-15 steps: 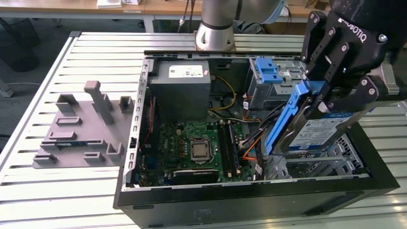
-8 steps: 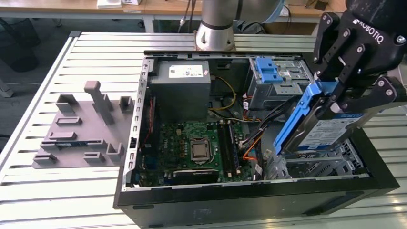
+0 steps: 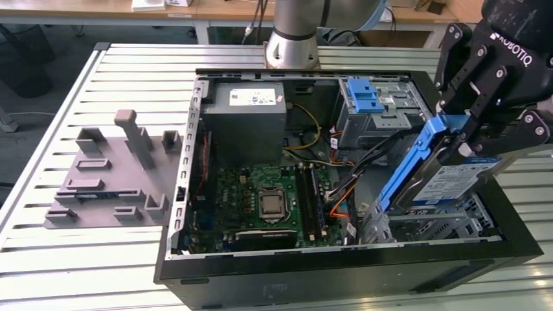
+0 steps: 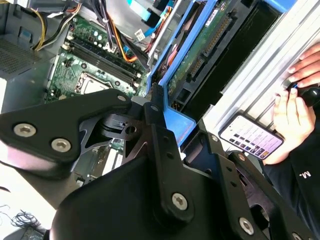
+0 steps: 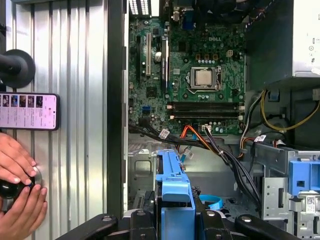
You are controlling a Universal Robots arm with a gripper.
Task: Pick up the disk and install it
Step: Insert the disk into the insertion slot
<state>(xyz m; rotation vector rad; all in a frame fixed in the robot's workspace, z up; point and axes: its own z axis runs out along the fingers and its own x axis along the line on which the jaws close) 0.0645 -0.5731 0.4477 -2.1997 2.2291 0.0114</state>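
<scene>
The disk (image 3: pixel 452 180), a silver drive with a white-and-blue label in a blue caddy, hangs tilted on edge over the open computer case (image 3: pixel 346 269), at the exterior view's right. My gripper (image 3: pixel 462 139) is shut on its upper end, one finger on each face. Below the disk lies the case's metal drive bay (image 3: pixel 432 223). In the second wrist view the gripper (image 4: pixel 150 107) clamps the caddy's blue edge (image 4: pixel 176 122), and the disk's green circuit side (image 4: pixel 200 55) shows beyond. In the first wrist view the blue caddy (image 5: pixel 172 182) stands up between the fingers (image 5: pixel 145 220).
Inside the case are the motherboard (image 3: pixel 268 201), the grey power supply (image 3: pixel 246 120), a blue latch bracket (image 3: pixel 367 97) and loose cables (image 3: pixel 346 194). A grey fixture (image 3: pixel 112 172) lies on the slatted table. A person's hands (image 5: pixel 17 192) and a phone (image 5: pixel 27 111) rest beside the case.
</scene>
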